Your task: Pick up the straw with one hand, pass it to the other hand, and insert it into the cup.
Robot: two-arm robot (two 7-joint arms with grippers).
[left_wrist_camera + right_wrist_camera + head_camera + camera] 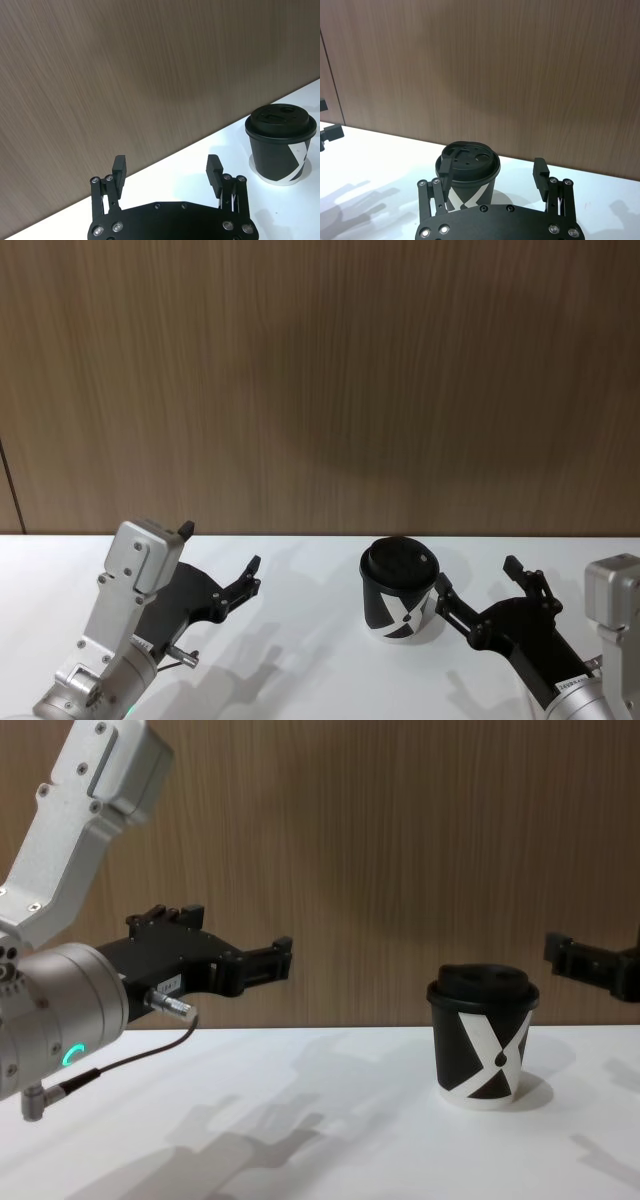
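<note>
While the left pincer (166,165) gapes, the cup (483,1045) stands by the right pincer (478,576).

the white counter (300,585) carries one black lidded cup (400,592), upright, at about two o'clock from its visible middle.

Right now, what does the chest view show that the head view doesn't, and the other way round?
Chest view: the cup side-on, with the black drop mark in its white X and its white base rim, plus the dark cable looping under the left wrist.
Head view: the lid seen from above, and the whole right claw, open, close by the cup's right side.
Shared: the cup upright on the white table, the open left claw held off to its left, and the wood wall behind.
</note>
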